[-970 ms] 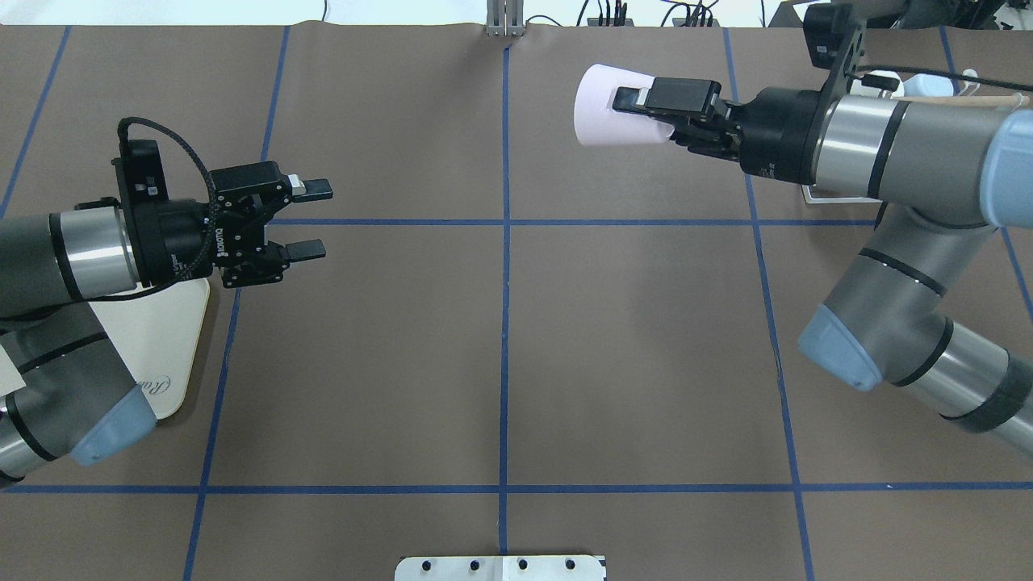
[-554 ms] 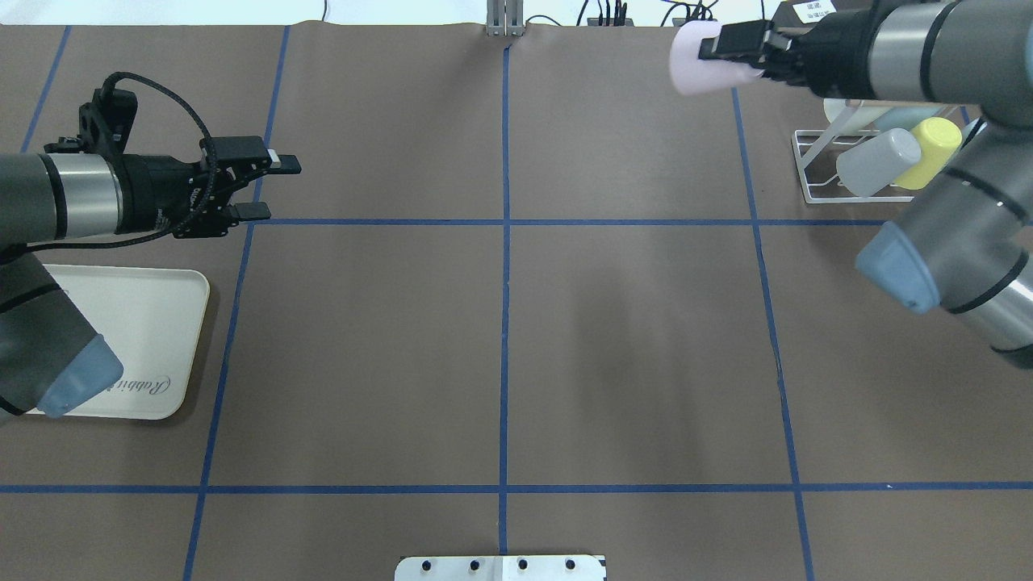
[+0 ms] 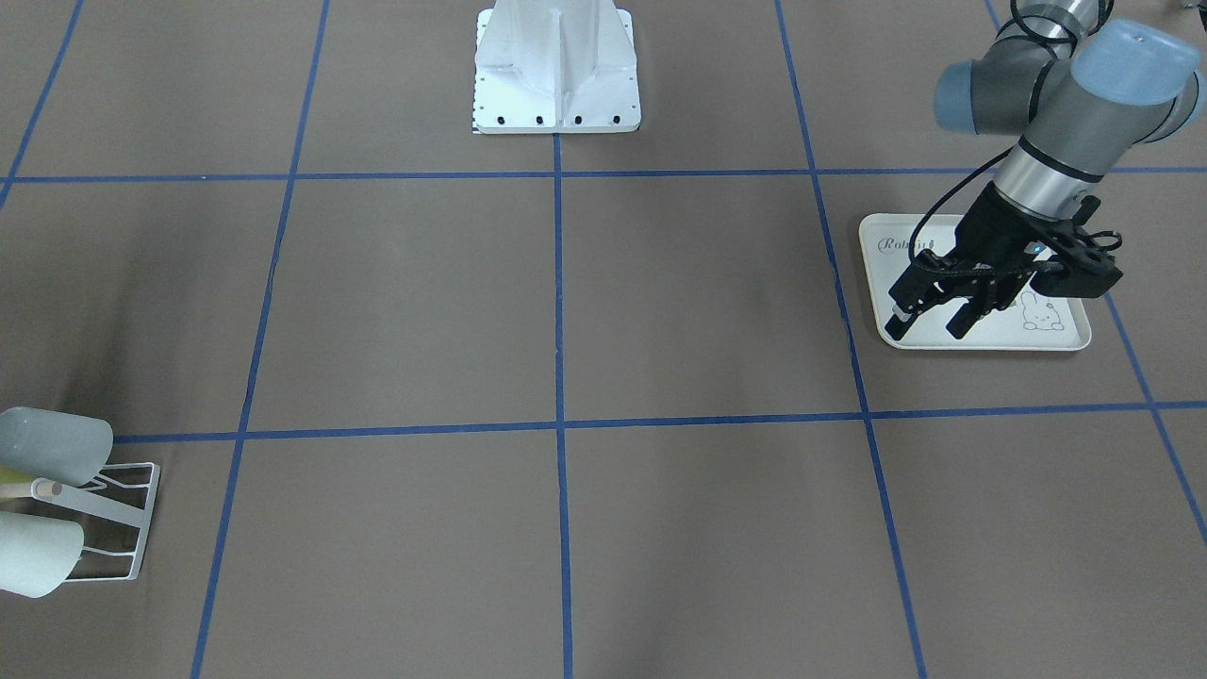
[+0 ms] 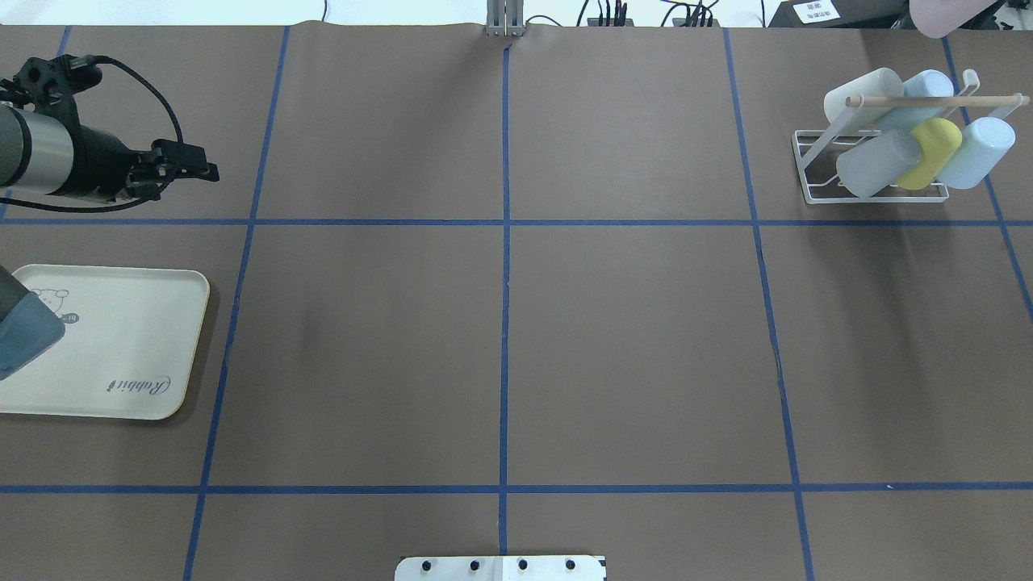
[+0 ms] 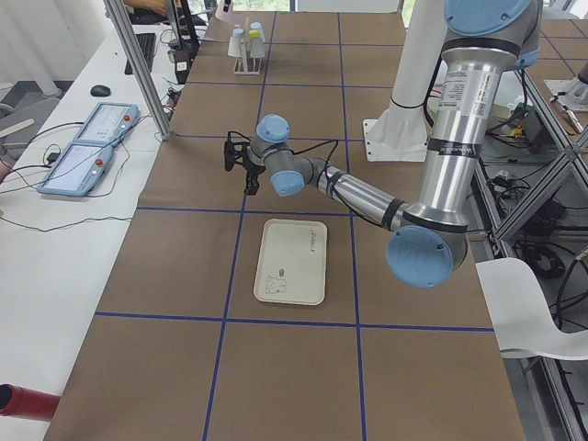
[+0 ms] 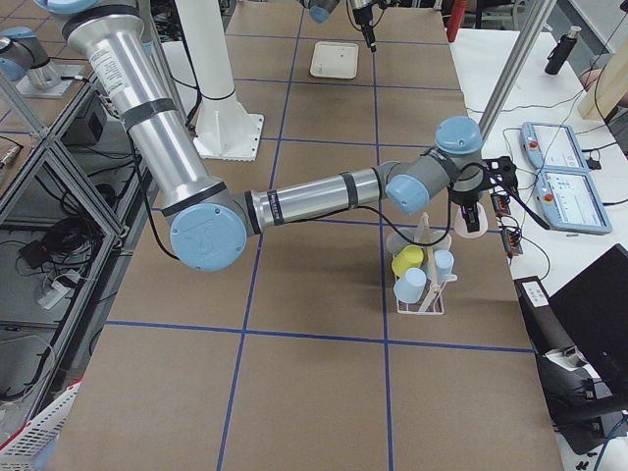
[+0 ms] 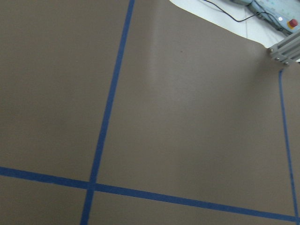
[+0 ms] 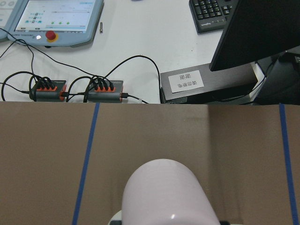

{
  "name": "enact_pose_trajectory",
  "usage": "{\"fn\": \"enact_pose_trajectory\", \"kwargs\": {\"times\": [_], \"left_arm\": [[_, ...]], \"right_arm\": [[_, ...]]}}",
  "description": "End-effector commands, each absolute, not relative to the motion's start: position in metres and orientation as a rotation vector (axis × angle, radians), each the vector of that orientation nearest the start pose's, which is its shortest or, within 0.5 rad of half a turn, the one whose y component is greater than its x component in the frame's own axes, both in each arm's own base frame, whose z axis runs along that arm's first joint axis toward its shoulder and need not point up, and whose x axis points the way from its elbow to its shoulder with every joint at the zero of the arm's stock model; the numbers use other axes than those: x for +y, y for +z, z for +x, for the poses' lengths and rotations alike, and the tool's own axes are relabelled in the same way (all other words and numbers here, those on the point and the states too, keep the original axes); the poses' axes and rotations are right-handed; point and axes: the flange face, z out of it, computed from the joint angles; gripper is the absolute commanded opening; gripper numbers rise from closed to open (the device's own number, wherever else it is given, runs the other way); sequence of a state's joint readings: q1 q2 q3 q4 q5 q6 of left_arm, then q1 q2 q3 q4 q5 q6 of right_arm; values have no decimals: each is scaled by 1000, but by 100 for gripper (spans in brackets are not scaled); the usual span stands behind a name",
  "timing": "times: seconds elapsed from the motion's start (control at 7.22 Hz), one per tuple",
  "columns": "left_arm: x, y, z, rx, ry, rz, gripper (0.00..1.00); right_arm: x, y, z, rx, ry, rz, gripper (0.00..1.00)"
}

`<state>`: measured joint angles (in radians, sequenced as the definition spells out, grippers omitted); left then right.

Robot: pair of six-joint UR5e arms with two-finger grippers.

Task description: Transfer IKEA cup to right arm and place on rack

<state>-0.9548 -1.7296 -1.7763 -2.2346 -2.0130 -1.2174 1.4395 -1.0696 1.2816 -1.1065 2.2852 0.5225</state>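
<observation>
The pale pink IKEA cup (image 8: 168, 194) fills the bottom of the right wrist view, held above the table's far edge. Only its rim shows at the top right corner of the overhead view (image 4: 944, 16). In the exterior right view my right gripper (image 6: 465, 208) holds the cup (image 6: 478, 224) just beyond the rack (image 6: 420, 308), shut on it. The white wire rack (image 4: 936, 100) carries several cups under its wooden rod. My left gripper (image 3: 927, 328) hangs open and empty beyond the cream tray (image 3: 1066, 338), far from the cup.
The rabbit-print tray (image 4: 121, 347) lies at the left front. The robot's white base (image 3: 556, 66) stands at mid table. Cables, power strips and a monitor sit past the far edge in the right wrist view. Blue tape lines cross the brown table.
My right arm has swung the cup to the far right, almost out of the overhead view, uncovering the rack. My left arm has drawn back to the left, still open.
</observation>
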Motion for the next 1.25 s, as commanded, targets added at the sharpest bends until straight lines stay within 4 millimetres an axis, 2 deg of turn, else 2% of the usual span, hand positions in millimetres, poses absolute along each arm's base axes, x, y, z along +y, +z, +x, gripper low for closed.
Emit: {"fn": "enact_pose_trajectory", "kwargs": {"times": [0.0,0.14,0.28,0.42,0.55,1.11], "left_arm": [[-506,418,245,1017,-300,300,100],[-507,416,244,1014,-307,311,100],[-502,428,243,994,-312,305,100],[-500,433,244,987,-313,298,100],[-500,434,243,985,-312,297,100],[-501,433,243,980,-300,302,100]], "right_arm": [[-742,485,3,-826,26,290,22],[-748,486,1,-809,-7,248,21],[-751,495,-2,-805,-8,220,20],[-751,520,-3,-797,-21,186,18],[-751,533,-6,-793,-42,170,17],[-750,540,-17,-795,-54,150,17]]}}
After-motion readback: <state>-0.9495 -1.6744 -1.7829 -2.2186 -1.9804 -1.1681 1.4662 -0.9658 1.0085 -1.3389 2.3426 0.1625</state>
